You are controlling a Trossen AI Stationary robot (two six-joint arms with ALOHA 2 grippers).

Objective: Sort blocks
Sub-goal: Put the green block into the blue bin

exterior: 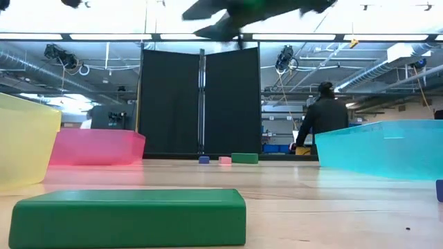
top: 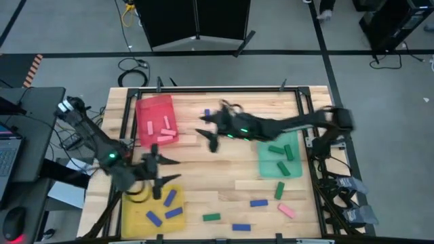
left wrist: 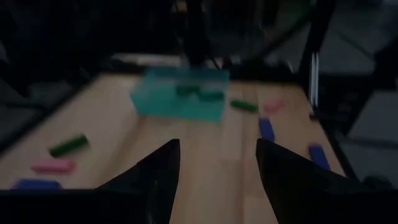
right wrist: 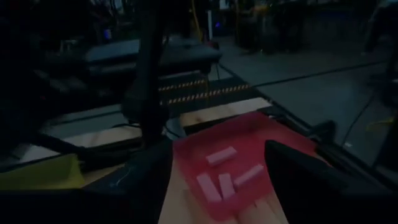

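Three trays hold sorted blocks: pink blocks [right wrist: 222, 155] in the red tray [top: 146, 108], green blocks [top: 278, 150] in the green tray [top: 293, 169], blue blocks [top: 169, 198] in the yellow tray [top: 135, 203]. Loose blocks lie along the near part of the table: green [top: 211, 217], blue [top: 258, 202], pink [top: 286, 211]. My right gripper [top: 205, 129] hangs open above the table beside the red tray, nothing between its fingers [right wrist: 217, 149]. My left gripper [top: 173, 171] is open and empty above the yellow tray's far edge [left wrist: 217, 146].
A small blue block [top: 207, 112] lies at the far middle. In the low view a green block [exterior: 128, 218] lies close to the camera. A black frame rail [top: 203, 88] runs round the table. A person [exterior: 324, 117] stands in the room behind.
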